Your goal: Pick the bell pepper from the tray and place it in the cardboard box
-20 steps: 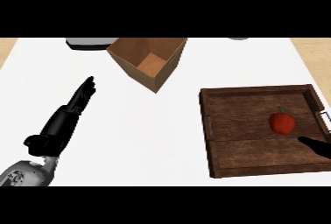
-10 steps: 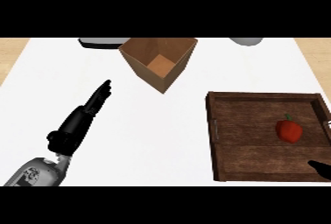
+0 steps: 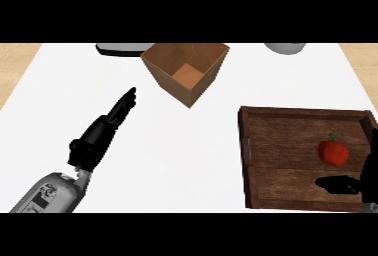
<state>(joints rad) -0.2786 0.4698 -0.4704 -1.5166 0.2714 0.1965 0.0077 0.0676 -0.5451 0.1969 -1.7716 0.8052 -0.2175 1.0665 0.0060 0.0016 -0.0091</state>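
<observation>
Bell pepper (image 3: pixel 334 152) — red, with a small green stem at its top — lies on the wooden tray (image 3: pixel 284 150), toward the tray's right side and clear of its raised rim. Nothing touches it. The tray sits on the white counter (image 3: pixel 184 160) at the right of the view.

The right hand (image 3: pixel 353 183) shows at the lower right edge, over the tray's near right corner, just below the pepper and apart from it. Only part of it is visible: a dark finger or thumb points left across the tray boards, and it has hold of nothing. I cannot tell how far its fingers are spread.

The left hand (image 3: pixel 100 137) rests over the bare counter at the left, fingers straight and together, pointing up and to the right toward the cardboard box (image 3: pixel 186 70). It carries nothing.

The box stands open-topped near the counter's far edge, well apart from the tray, its brown inside floor visible. Behind it, at the far edge, sit a grey object (image 3: pixel 122 48) on the left and a pale rounded one (image 3: pixel 285 48) on the right — both cut off by the view.
</observation>
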